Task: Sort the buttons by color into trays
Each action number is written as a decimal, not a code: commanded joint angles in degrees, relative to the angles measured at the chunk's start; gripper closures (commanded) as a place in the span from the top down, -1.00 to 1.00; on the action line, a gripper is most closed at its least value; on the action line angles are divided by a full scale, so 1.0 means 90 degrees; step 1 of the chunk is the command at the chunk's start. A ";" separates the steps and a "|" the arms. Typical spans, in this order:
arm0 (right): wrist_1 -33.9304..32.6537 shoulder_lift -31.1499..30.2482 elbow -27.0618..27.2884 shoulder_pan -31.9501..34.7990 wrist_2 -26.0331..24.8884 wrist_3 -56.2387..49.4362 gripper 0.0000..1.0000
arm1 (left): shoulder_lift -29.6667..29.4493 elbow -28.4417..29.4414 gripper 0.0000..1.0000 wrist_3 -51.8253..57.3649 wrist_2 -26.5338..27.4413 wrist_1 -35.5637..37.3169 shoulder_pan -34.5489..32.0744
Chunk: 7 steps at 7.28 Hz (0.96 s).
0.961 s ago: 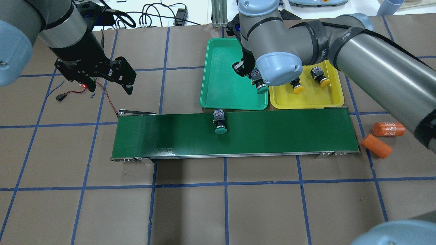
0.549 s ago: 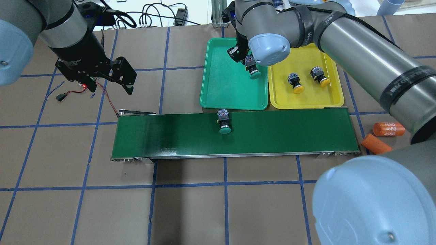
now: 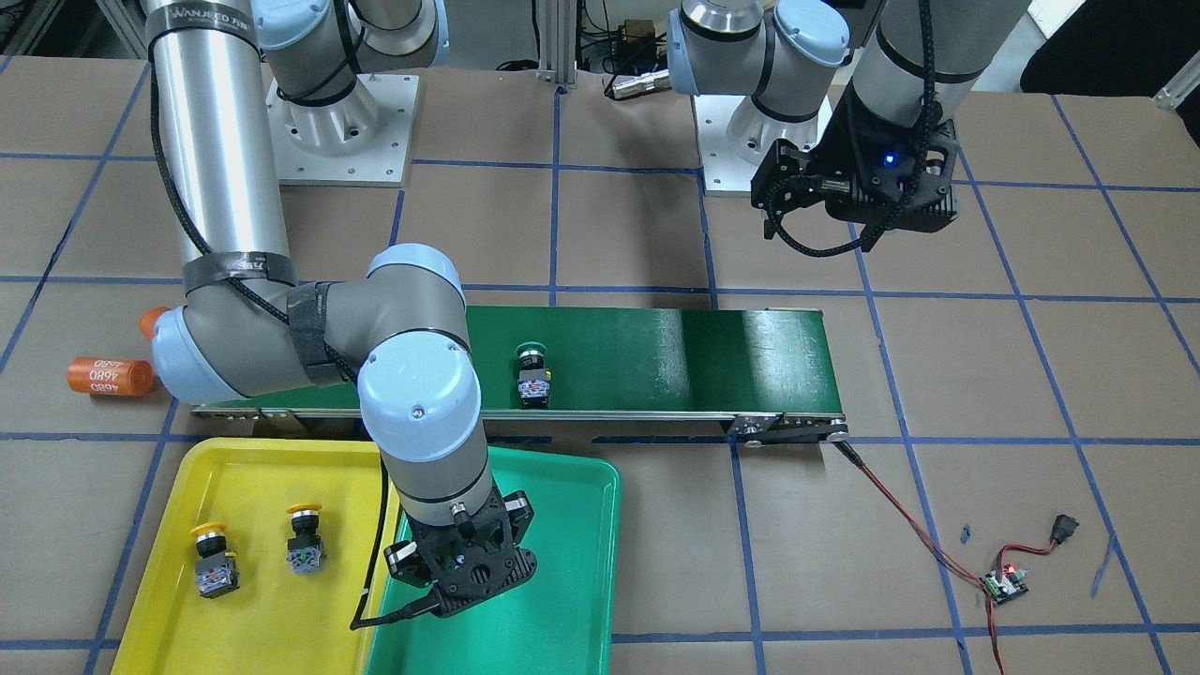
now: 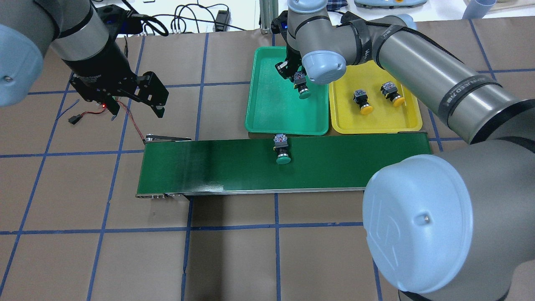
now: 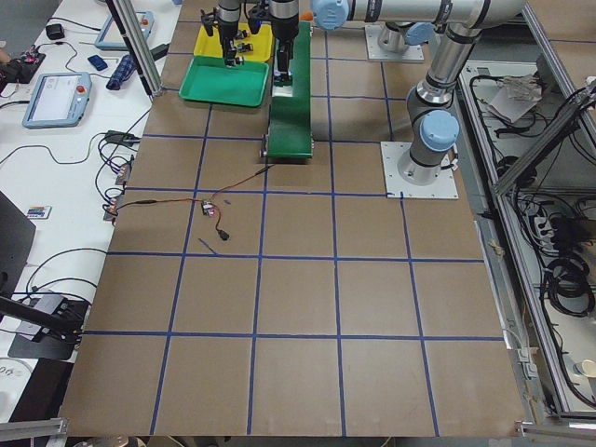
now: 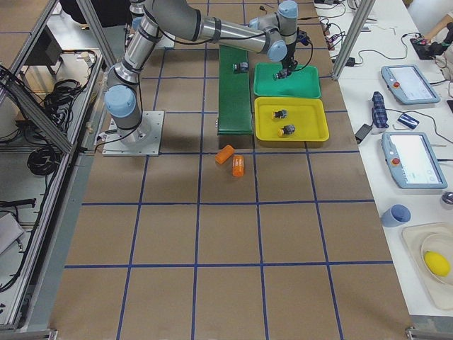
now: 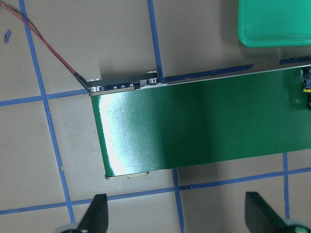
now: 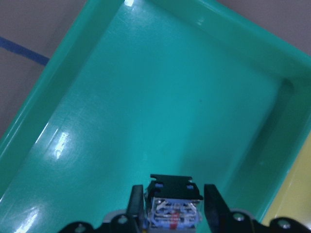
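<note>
Right pincer (image 4: pixel 296 78) has carried its button (image 4: pixel 301 87) deeper over the green tray (image 4: pixel 267 98).
Pinched button hangs level below it, cap toward the conveyor.

Robotics laboratory, test cell. Two grey jointed robot arms with pale-blue joint caps (image 3: pixel 216 169) are bolted on square metal base plates (image 3: pixel 384 159) to a brown paper-covered table gridded in blue tape (image 5: pixel 298 307). Aluminium-profile frame posts (image 6: pixel 352 39) stand at its edges. A white side bench (image 6: pixel 442 117) carries grey touchscreen teach pendants (image 6: pixel 407 159). Loose black cable bundles (image 5: pixel 568 279) lie alongside. A short dark-green conveyor belt (image 4: pixel 234 167) is wired to a small bare circuit board with a red light (image 3: pixel 1005 583).
</note>
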 commanded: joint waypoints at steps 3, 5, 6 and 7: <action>-0.0165 -0.0138 0.0035 -0.0037 -0.0017 0.0055 1.00 | 0.0061 -0.0118 1.00 0.0003 0.0032 0.0002 -0.0004; 0.0554 -0.0819 0.0317 -0.0018 -0.0008 0.0181 1.00 | 0.0061 -0.0128 1.00 0.0003 0.0032 0.0002 -0.0004; 0.0645 -0.1200 0.0705 -0.0008 0.0002 0.0424 1.00 | 0.0080 -0.0128 1.00 0.0023 0.0071 -0.0007 -0.0004; 0.0559 -0.1561 0.1280 -0.0008 0.0012 0.0484 0.98 | 0.0071 -0.0137 1.00 0.0033 0.0052 -0.0007 -0.0004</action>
